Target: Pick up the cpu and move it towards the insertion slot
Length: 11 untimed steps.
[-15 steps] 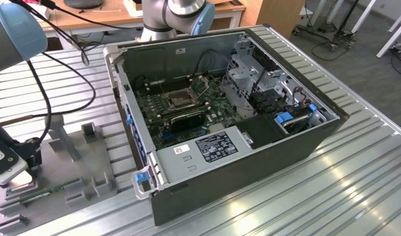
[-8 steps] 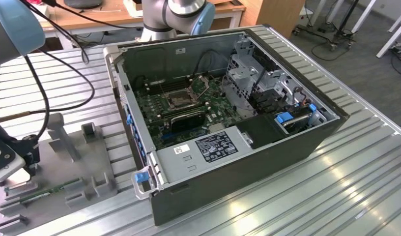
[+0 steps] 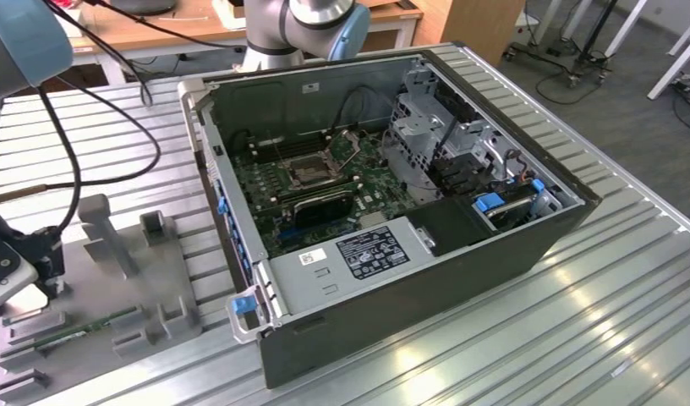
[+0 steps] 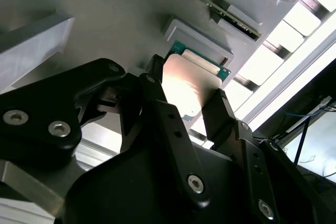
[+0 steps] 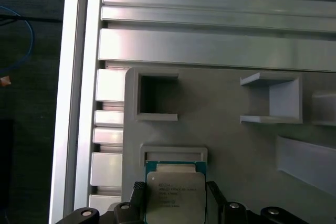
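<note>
Two fingers (image 5: 137,196) pinch the cpu (image 5: 175,195) over the grey holder (image 3: 97,283), well apart from the insertion slot (image 3: 309,172).

In both wrist views the end effector (image 4: 187,92) looks clamped on the cpu. One black finger presses each of two opposite edges, so the chip lies directly between the tips with its flat face up. It sits at the lip of a square recess in the holder, and I cannot tell whether it has cleared the plastic. In the exterior view the end effector is at the left edge above that holder. The slot lies toward the exterior view's right, on the green board inside the open computer case (image 3: 458,279). Holder and case both rest on the ribbed metal table (image 3: 627,338). The cpu is thin and nearly square, with no real long axis. Its pale silvery lid has a green rim, and glare washes it out in the second wrist view.
</note>
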Tool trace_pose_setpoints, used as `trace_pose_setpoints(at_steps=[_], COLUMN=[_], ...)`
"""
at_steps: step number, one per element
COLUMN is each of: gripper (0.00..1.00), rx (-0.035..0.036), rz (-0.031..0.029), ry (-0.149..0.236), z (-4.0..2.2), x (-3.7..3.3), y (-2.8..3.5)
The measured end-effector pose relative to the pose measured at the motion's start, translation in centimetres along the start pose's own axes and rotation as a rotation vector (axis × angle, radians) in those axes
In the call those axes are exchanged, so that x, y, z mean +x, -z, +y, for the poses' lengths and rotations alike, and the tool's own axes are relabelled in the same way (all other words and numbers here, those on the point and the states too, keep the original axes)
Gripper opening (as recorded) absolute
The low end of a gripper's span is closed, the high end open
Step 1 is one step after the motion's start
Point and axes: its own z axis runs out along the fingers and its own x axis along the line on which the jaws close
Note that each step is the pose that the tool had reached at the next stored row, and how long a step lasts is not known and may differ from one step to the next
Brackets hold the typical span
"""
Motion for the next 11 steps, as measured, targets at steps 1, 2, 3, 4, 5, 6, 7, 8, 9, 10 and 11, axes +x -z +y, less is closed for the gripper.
trace_pose_setpoints(at_steps=[1,2,3,4,5,6,7,8,9,10,11], gripper=[0.55,0.55,0.55,0.55,0.55,0.55,0.55,0.55,0.55,0.55,0.55], rx=[0.0000,0.0000,0.0000,0.0001,0.0001,0.0000,0.0001,0.0001,-0.0001,-0.0002,-0.0002], rz=[0.0000,0.0000,0.0000,0.0001,0.0001,0.0000,0.0001,0.0001,-0.0002,-0.0003,-0.0004], ry=[0.000,0.000,0.000,0.000,0.000,0.000,0.000,0.000,0.000,0.000,0.000], z=[0.01,0.01,0.02,0.02,0.03,0.04,0.04,0.04,0.05,0.05,0.05], x=[0.00,0.00,0.00,0.00,0.00,0.00,0.00,0.00,0.00,-0.01,0.00], y=[0.14,0.29,0.43,0.59,0.75,0.90,1.02,1.09,1.11,1.11,1.10])
